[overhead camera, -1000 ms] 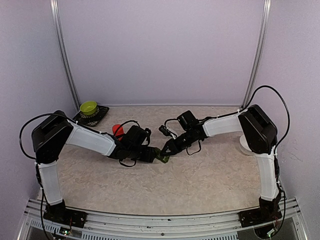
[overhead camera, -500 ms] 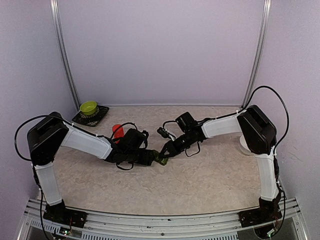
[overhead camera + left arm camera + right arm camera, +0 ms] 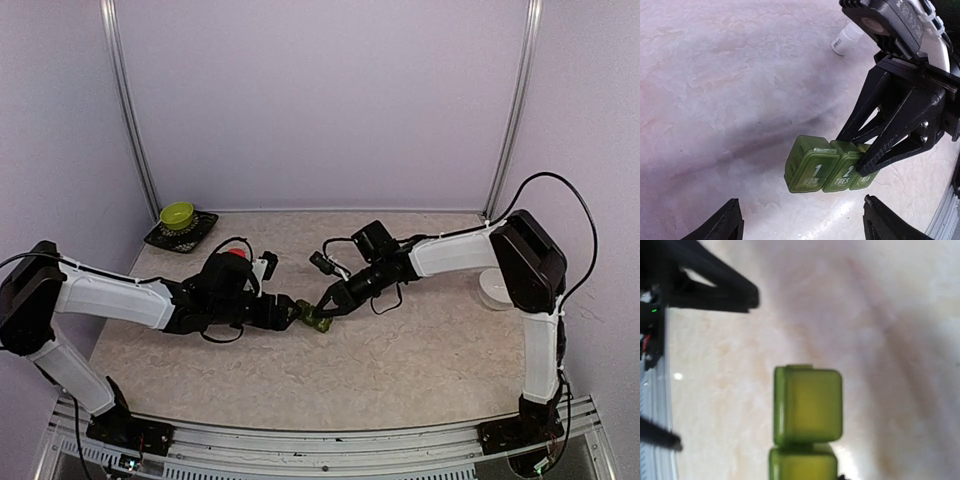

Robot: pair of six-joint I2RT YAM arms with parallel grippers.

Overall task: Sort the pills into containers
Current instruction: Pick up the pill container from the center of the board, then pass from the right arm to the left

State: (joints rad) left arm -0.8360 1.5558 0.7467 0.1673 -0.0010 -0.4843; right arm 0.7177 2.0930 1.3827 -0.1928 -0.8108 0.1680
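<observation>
Containers (image 3: 832,170): green strip of three joined boxes at mid-tabletop (image 3: 715,100), between the two arms. Marks on the lids (image 3: 812,175) face the left wrist camera. All three lids look shut. No pills visible in any view.

Right claw (image 3: 867,160): pinched closed around the middle box. One end box sticks out unsupported toward the left arm, the other on the far side of the claw. Cannot tell whether the strip rests on the tabletop or hangs just above it.

Left claw (image 3: 802,217): fingers spread wide, nothing between them, just beside the strip's free end, not touching it.

Risks, as judged:
- Mid-strip hold. Any push or pry from the left claw on the free box acts as a lever and could twist the strip in the pinch or pull it out.
- Smooth plastic and a small bite, so a slip seems likely if the strip is lifted or tilted.
- Claws work very close together. A misjudged reach could knock finger against finger and jolt the strip.
- Small white bottle (image 3: 846,41) lies beyond the right claw, apart, and is at low risk unless that arm swings.
</observation>
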